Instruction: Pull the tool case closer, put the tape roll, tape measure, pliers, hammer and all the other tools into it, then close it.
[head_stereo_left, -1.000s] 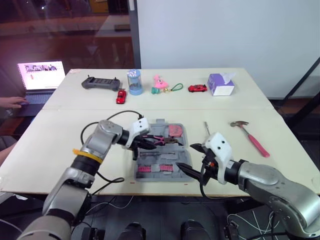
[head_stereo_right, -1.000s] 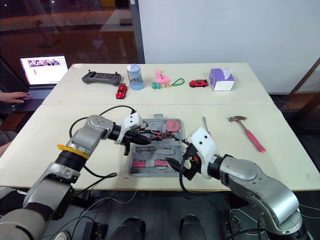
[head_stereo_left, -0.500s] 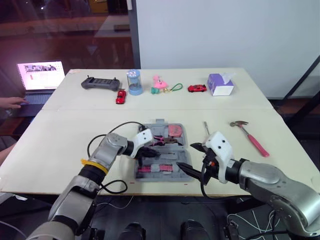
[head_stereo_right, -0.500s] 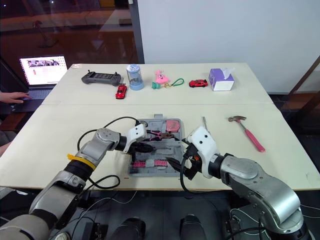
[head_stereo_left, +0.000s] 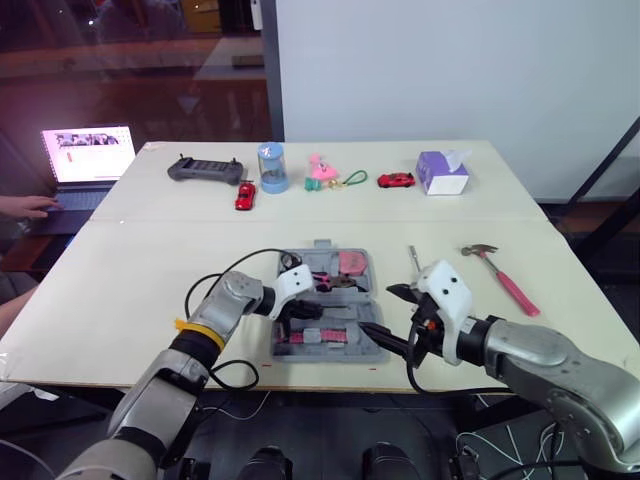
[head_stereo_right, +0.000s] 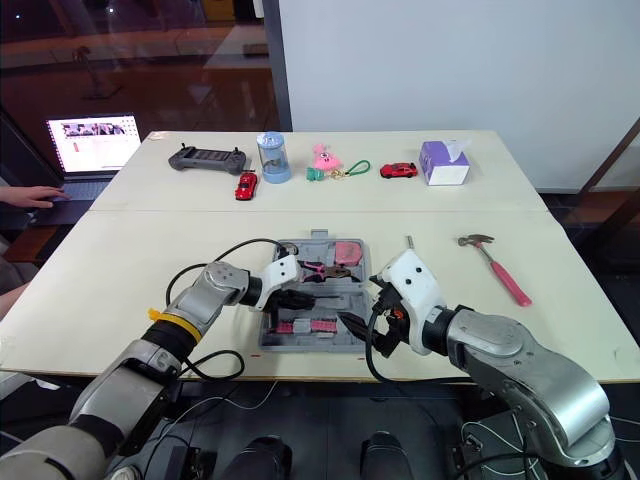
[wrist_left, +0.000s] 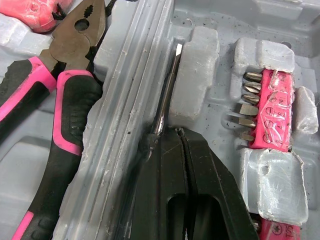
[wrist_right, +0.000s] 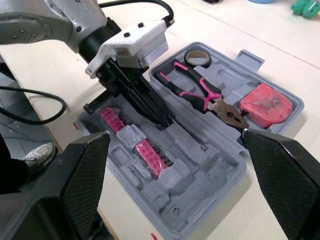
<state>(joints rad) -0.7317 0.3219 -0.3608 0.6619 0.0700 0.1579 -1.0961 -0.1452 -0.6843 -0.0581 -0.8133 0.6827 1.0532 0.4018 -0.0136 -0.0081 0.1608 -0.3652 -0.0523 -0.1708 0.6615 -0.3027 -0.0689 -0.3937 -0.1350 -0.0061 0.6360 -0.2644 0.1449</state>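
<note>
The left gripper (wrist_left: 177, 135) is pressing on a screwdriver (wrist_left: 167, 85) with closed fingers, seating it in its case (wrist_right: 200, 210) slot; the right gripper (head_stereo_left: 386, 312) is hovering alongside, fingers spread.

Fingers (wrist_left: 206, 172) pressed together at a screwdriver shaft (wrist_left: 167, 92) in the grey tool case (wrist_left: 124, 82), pink-handled pliers (wrist_left: 69, 112) alongside

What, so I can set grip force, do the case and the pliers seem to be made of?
The case looks like moulded grey plastic, matte and scuffed, with formed recesses. The pliers have a dark, dull metal head, probably steel; their handles look like pink-and-black rubbery sleeves, though hard plastic is possible.
</note>
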